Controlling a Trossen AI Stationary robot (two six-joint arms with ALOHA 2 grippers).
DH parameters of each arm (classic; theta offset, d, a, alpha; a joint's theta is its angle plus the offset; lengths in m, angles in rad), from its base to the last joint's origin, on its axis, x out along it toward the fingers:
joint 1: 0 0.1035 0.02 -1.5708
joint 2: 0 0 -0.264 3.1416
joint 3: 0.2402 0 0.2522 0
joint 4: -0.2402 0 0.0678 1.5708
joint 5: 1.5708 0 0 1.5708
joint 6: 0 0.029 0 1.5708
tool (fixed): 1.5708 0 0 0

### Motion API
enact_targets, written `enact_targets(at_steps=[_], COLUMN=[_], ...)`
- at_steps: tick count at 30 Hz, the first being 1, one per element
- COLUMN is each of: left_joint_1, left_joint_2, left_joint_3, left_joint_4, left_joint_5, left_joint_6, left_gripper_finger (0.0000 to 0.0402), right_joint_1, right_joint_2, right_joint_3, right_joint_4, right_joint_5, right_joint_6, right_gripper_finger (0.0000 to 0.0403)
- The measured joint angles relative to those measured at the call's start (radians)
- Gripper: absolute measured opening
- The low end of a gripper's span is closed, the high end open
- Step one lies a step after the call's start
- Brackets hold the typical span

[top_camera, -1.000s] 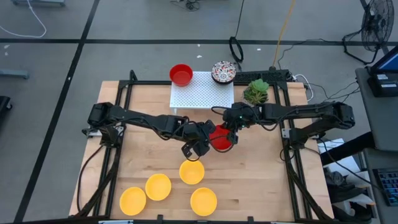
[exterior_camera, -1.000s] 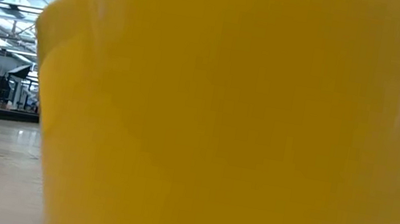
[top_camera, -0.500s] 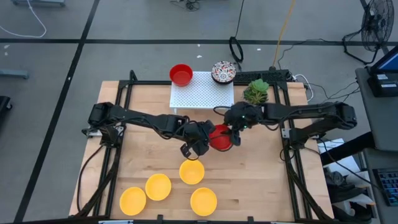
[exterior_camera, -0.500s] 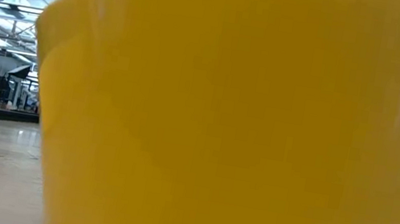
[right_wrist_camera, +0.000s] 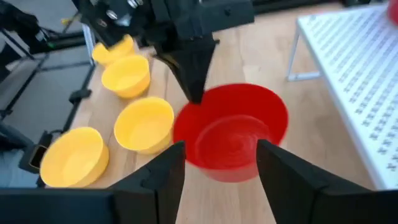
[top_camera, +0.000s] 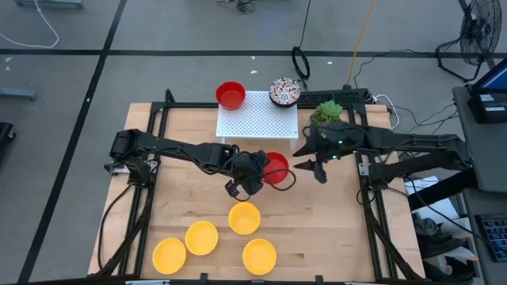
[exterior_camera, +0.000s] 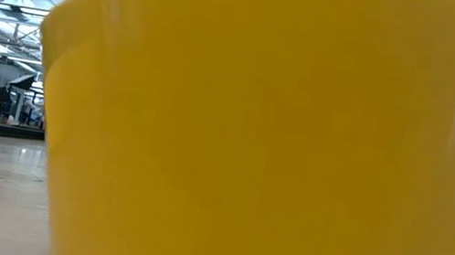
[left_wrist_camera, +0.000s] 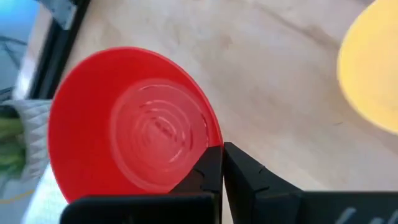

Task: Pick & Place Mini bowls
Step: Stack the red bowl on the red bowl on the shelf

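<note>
A glossy red mini bowl (top_camera: 275, 168) sits at the table's middle, just near of the white perforated rack (top_camera: 258, 119). My left gripper (top_camera: 252, 177) is shut on its rim. My right gripper (top_camera: 309, 170) stands open to the bowl's right, apart from it; in the right wrist view its fingers (right_wrist_camera: 163, 177) frame the red bowl (right_wrist_camera: 233, 134) without touching it. Several yellow mini bowls (top_camera: 244, 218) rest on their bases near the front edge. A second red bowl (top_camera: 230, 95) and a floral bowl (top_camera: 284, 92) stand on the rack's far edge. My left gripper pinches the red bowl's rim (left_wrist_camera: 211, 144) on the bowl's left side, one finger inside the wall and one outside. The fingers (right_wrist_camera: 194, 87) slant down onto it from the table's left. The bowl is tilted, its opening partly toward the right arm; whether its base touches the table, I cannot tell.
A white pot with a green plant (top_camera: 326, 115) stands right of the rack, close behind my right arm. One yellow bowl (exterior_camera: 280, 146) fills the low view and hides most of both arms there. Bare wood lies right of the yellow bowls.
My right gripper has opened, let go of the red bowl and drawn back toward the table's right edge. The bowl stays in my left gripper and has shifted a little toward the rack.
</note>
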Motion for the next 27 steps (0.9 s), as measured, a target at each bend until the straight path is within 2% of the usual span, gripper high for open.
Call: enact_targets(at_steps=[5,11,19,27], left_joint_1=[0.037,0.132,0.354,0.592], left_joint_2=[-0.047,-0.138,-0.237,-0.223], left_joint_3=[0.000,0.000,0.002,0.002], left_joint_4=[-0.045,-0.074,-0.006,-0.022], left_joint_5=[-0.086,-0.093,-0.233,-0.201], left_joint_6=[0.001,-0.012,-0.087,-0.293], left_gripper_finger=[0.0014,0.0005,0.0026,0.0006], right_joint_1=[0.000,0.000,0.000,0.000], right_joint_2=[-0.073,-0.097,-0.080,-0.056], right_joint_3=[0.000,0.000,-0.001,-0.001], right_joint_4=[-0.015,-0.015,0.015,0.015], right_joint_5=[0.004,0.008,0.010,0.011], right_joint_6=[0.000,-0.001,-0.061,-0.129], right_gripper_finger=[0.0175,0.0173,0.0173,0.0173])
